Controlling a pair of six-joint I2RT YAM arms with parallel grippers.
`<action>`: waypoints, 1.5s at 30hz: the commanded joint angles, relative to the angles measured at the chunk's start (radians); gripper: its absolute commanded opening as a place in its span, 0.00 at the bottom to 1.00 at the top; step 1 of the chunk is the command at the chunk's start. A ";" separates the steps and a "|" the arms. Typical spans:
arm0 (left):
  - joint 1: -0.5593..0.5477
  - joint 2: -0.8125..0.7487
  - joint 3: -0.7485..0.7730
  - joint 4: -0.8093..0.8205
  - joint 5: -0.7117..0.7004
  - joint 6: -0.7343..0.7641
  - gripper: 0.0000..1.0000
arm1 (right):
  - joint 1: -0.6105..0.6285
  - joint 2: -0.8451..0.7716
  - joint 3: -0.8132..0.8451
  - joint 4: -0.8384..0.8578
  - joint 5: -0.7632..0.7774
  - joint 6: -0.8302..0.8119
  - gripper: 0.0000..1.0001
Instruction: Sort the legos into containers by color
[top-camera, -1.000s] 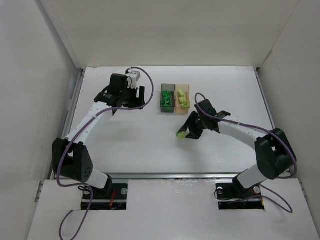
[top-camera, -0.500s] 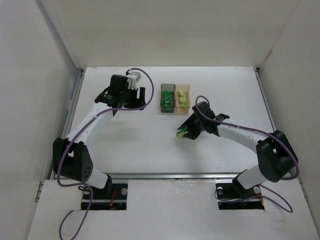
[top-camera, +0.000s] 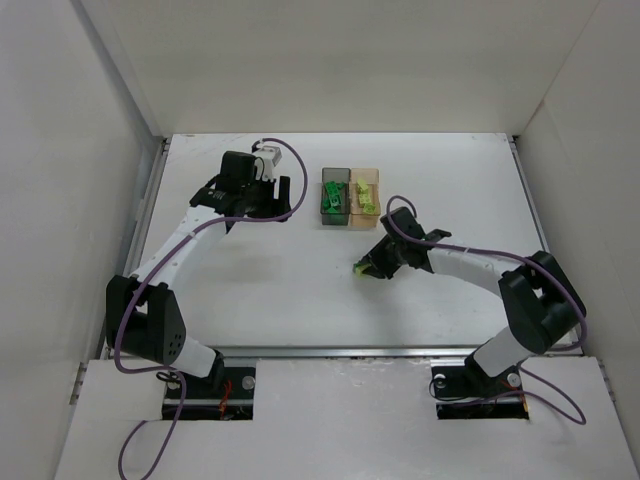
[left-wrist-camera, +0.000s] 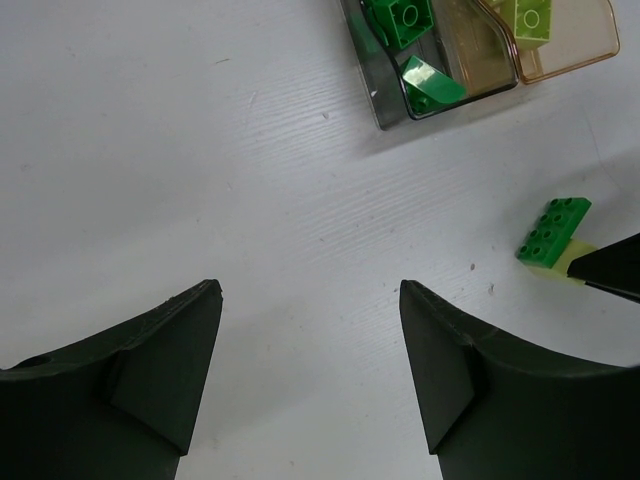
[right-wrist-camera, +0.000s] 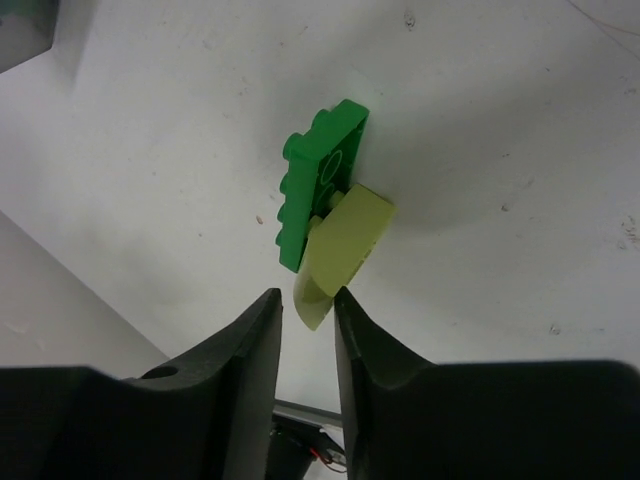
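The right claw (right-wrist-camera: 306, 300) is clenching on the end of a pale brick (right-wrist-camera: 345, 240). A green brick (right-wrist-camera: 318, 190) is sticking to that pale brick, so the two are hanging together as one lump. The lump is sitting low, near the two boxes and on the side closer to the arms. I cannot tell if it is touching the table (top-camera: 250, 270) or hanging just over it. The left claw (left-wrist-camera: 310, 290) is hanging released, with its fingers wide apart and nothing in them, off to the left of the boxes.

The dark grey box (top-camera: 335, 176) is holding green bricks. The orange box (top-camera: 368, 176) joined to it is holding pale ones.

I think the two stuck bricks are going to need pulling apart first, or one color is going into the wrong box. The free left claw is looking like the helper for that, grabbing the green brick while the right one is holding tight. The right claw is gripping only the tip of the pale brick, so it is looking easy to slip. Going slowly and pulling straight should help.

No writing or brand is showing anywhere that I can read.
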 joint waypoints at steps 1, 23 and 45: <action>0.002 -0.040 -0.007 0.012 0.017 0.000 0.68 | -0.003 0.006 -0.004 0.058 0.021 -0.008 0.31; 0.002 -0.030 0.095 -0.101 0.221 0.186 0.63 | 0.055 0.021 0.246 0.012 -0.006 -0.906 0.00; -0.064 0.118 0.379 -0.215 0.732 0.264 0.89 | 0.055 -0.176 0.361 0.122 -0.445 -1.201 0.00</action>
